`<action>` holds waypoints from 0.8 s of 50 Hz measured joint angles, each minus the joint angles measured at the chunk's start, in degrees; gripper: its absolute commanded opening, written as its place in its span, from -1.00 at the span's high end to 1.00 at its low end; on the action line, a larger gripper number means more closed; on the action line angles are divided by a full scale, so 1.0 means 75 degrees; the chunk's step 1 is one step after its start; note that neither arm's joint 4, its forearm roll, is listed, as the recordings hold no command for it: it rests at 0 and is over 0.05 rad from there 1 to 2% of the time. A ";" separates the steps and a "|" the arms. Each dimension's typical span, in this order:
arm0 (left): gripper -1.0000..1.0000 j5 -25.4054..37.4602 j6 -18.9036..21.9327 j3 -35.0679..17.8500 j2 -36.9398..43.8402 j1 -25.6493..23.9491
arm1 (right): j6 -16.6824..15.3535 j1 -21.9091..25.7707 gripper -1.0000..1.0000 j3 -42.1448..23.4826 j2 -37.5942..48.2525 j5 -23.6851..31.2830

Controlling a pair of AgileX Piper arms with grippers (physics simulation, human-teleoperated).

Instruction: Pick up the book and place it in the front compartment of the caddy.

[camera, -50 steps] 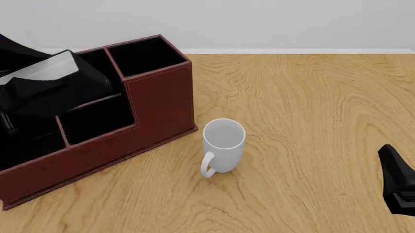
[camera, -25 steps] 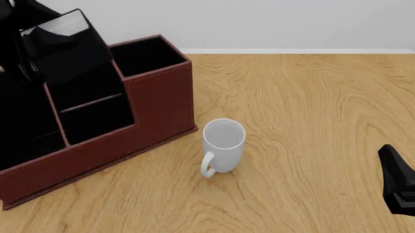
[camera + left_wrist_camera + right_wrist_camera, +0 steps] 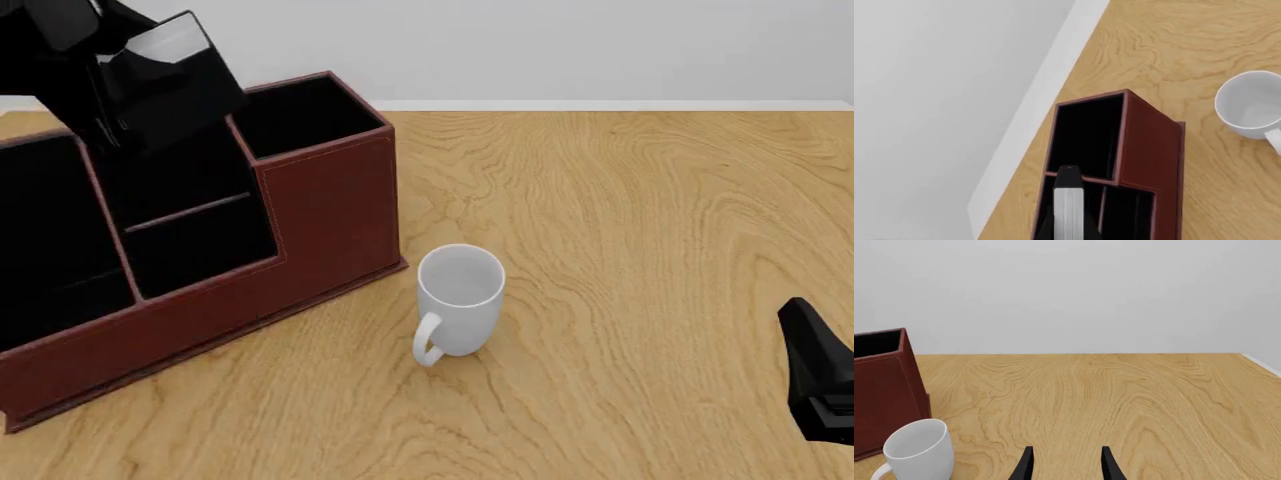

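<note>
A wooden table (image 3: 641, 220) carries a large reddish-brown caddy (image 3: 327, 215) with black insides, standing at the left in the front view, its stepped front wall facing the near side. The left arm reaches in from the upper left and hangs above the caddy's rear compartments, well above the table. Its left gripper (image 3: 100, 95) has the fingers pinching a small black book (image 3: 167, 80), which is held in the air over the caddy, not in any compartment. The book is tilted, its long axis sloping up and away, its white page edges (image 3: 171, 40) facing upward. A white mug (image 3: 461, 300) stands upright just right of the caddy. The right gripper (image 3: 1066, 465) rests low at the table's near right, fingers spread and empty.
</note>
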 measured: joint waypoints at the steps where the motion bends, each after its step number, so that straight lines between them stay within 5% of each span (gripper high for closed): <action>1: 1.00 -0.0034 0.0003 0.0010 0.0015 0.0007 | 0.0000 0.0000 -1.00 0.0000 0.0000 0.0000; 40: 1.00 -0.0953 0.0430 0.0723 -0.0002 0.0578 | 0.0000 0.0000 -1.00 0.0000 0.0000 0.0000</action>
